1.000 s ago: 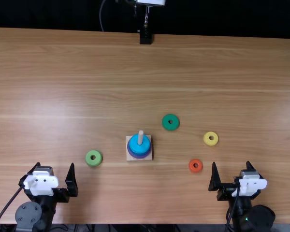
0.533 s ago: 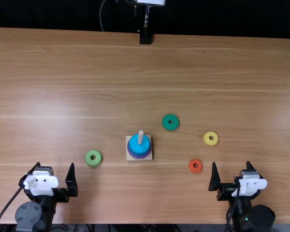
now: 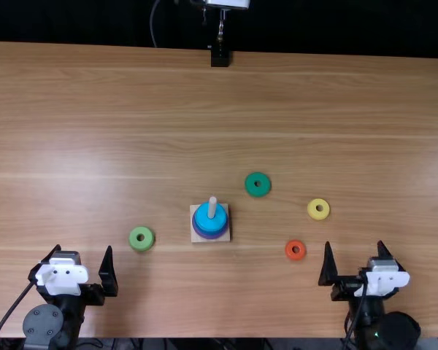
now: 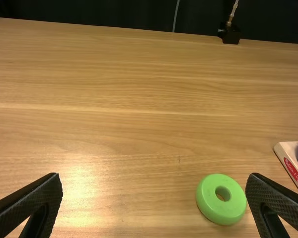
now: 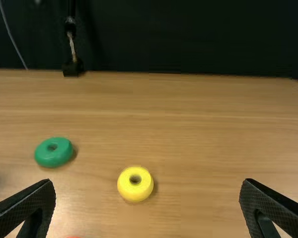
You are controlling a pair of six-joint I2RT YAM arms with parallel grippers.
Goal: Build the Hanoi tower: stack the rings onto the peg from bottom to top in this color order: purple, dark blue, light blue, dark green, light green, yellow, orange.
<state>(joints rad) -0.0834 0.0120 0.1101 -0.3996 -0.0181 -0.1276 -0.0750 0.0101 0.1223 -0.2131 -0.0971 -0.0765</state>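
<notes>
"So, how do we stand at the right gripper point(image 3: 354, 248)?"

"Fingers spread wide, nothing between them, near right. Our left gripper point(image 3: 83, 249), near left, is wide and empty too."

"And outward from the right one?"

"The orange ring point(image 3: 296, 250) to its left, the yellow ring point(image 3: 319, 209) farther out. We'd pass well above both."

"Which ring do we want?"

"The light blue ring point(image 3: 203, 220) tops the stack on the peg point(image 3: 212, 208), so we reckon the dark green ring point(image 3: 258, 184) is next. It lies flat, far and right of the peg."

"How do we grip it well?"

"We centre over its hole, straddle the rim evenly and get low before squeezing, so it comes up level. Then we raise it clear of the peg's tip."

"And the placing?"

"We line up hole and peg, then lower straight down. If it snags, we lift and recentre, never push. We let go once it sits flat."
</notes>
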